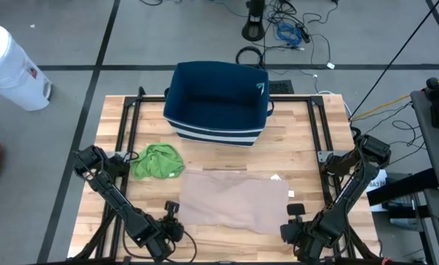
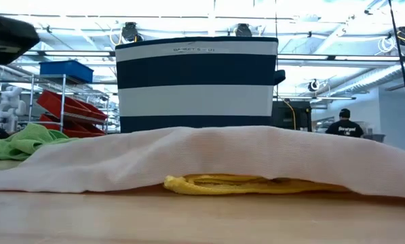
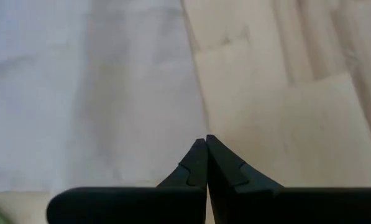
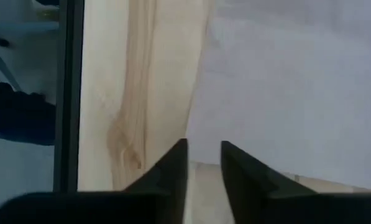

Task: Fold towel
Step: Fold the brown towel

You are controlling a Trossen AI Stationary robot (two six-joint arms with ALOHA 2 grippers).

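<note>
Pale towel [image 1: 235,199] lies flat, centre-near on the table [image 1: 300,132]. Left gripper [image 3: 206,144] pinched shut, empty, at its near-left corner. Right gripper [image 4: 204,155] parted narrowly at the near-right corner. Advice: open both, grip corners evenly, lift together toward the far edge.

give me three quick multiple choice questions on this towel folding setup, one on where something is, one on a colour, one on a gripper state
1. Where is the green cloth?
A. inside the bin
B. on the table, left of the beige towel
C. on the floor

2. What colours is the fabric bin?
A. navy and white
B. red
C. yellow

3. How do the left gripper fingers stand?
A. wide open
B. holding the towel
C. shut, empty

Answers: 1 B, the high view shows it beside the towel's left corner. 2 A, striped in the low view. 3 C, tips meet in the left wrist view.
</note>
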